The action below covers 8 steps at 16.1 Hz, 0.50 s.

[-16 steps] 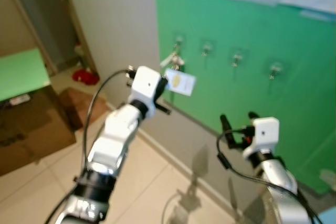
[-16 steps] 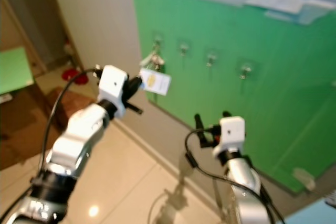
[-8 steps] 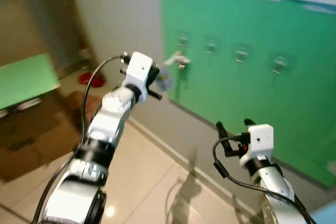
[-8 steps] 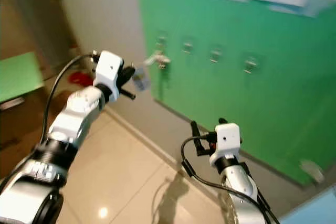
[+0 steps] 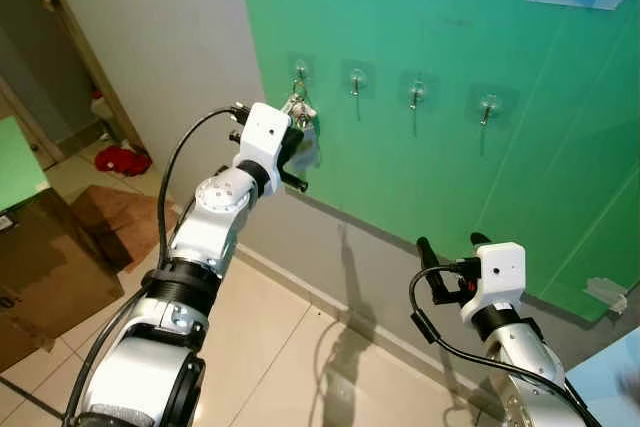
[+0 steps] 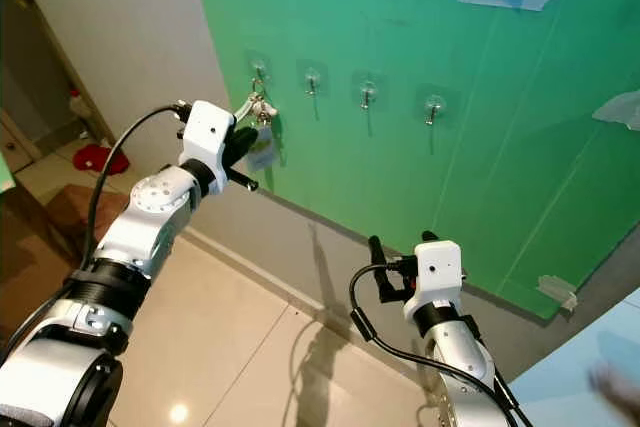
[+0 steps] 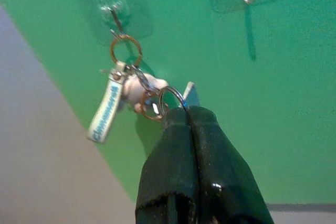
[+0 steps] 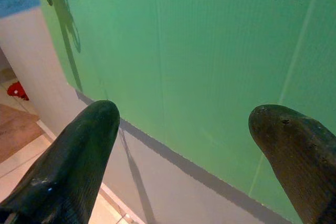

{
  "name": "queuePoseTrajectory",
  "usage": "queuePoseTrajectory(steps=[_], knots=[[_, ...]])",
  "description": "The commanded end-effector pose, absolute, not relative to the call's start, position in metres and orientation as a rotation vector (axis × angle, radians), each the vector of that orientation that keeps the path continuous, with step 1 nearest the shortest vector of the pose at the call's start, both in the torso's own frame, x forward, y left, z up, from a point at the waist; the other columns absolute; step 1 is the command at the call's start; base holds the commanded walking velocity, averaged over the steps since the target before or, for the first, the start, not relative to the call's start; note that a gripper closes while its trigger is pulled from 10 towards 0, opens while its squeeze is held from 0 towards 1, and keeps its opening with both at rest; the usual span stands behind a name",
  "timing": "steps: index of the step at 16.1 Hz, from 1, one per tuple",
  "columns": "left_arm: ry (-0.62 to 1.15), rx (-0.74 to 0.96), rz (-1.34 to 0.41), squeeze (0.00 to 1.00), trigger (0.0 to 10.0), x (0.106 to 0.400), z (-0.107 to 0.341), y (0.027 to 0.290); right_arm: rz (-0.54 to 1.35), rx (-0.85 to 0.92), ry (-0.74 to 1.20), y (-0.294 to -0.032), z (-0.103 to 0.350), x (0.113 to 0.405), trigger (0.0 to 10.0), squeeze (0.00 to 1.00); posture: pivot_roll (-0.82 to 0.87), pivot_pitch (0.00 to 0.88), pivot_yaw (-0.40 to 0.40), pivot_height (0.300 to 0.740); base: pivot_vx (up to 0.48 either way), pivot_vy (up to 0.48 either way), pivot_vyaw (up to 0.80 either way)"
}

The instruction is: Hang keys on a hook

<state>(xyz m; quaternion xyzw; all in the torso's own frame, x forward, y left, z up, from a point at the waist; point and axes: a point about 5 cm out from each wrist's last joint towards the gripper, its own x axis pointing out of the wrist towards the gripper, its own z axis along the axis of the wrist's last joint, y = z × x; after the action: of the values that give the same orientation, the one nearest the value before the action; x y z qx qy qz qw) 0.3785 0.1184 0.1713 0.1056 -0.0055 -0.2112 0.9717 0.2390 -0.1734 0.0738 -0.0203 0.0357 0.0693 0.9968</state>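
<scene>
- Nearest: right gripper [image 5: 452, 243], low before the green board [image 5: 520, 187], fingers spread wide, holding nothing.
- Farther: left gripper [image 7: 181, 109], raised to the board, fingers pinched together on a ring of the keys [image 7: 137, 90].
- Farthest: keys' top ring looped over leftmost hook [image 7: 112, 12]; bunch dangling just beyond fingertips.

The left gripper [image 7: 189, 116], which a second ago held the keys [image 7: 137, 92] with their white tag out in the air short of the green board [image 5: 520, 147], has since carried them over to the leftmost hook [image 7: 113, 14]; the top ring now hangs on it. The fingers are still pinched on a lower ring. The head camera has also shifted.
</scene>
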Motion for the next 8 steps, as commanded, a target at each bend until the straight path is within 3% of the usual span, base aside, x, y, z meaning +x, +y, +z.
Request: queuePoseTrajectory(steps=[1, 4, 8], knots=[[-0.035, 0.229, -0.386, 0.0, 0.0, 0.384, 0.181, 0.127, 0.145, -0.035, 0.091, -0.172, 0.07, 0.238, 10.0, 0.0, -0.12, 0.0, 0.086, 0.74, 0.0, 0.0, -0.65], [-0.035, 0.241, -0.389, 0.0, 0.0, 0.389, 0.184, 0.124, 0.136, -0.036, 0.07, -0.172, 0.071, 0.237, 10.0, 0.0, -0.12, 0.0, 0.087, 0.74, 0.0, 0.0, -0.59], [-0.036, 0.281, -0.43, 0.0, 0.0, 0.399, 0.195, 0.109, 0.122, -0.046, 0.072, -0.171, 0.07, 0.231, 10.0, 0.0, -0.15, 0.0, 0.117, 0.74, 0.0, 0.0, 0.0]])
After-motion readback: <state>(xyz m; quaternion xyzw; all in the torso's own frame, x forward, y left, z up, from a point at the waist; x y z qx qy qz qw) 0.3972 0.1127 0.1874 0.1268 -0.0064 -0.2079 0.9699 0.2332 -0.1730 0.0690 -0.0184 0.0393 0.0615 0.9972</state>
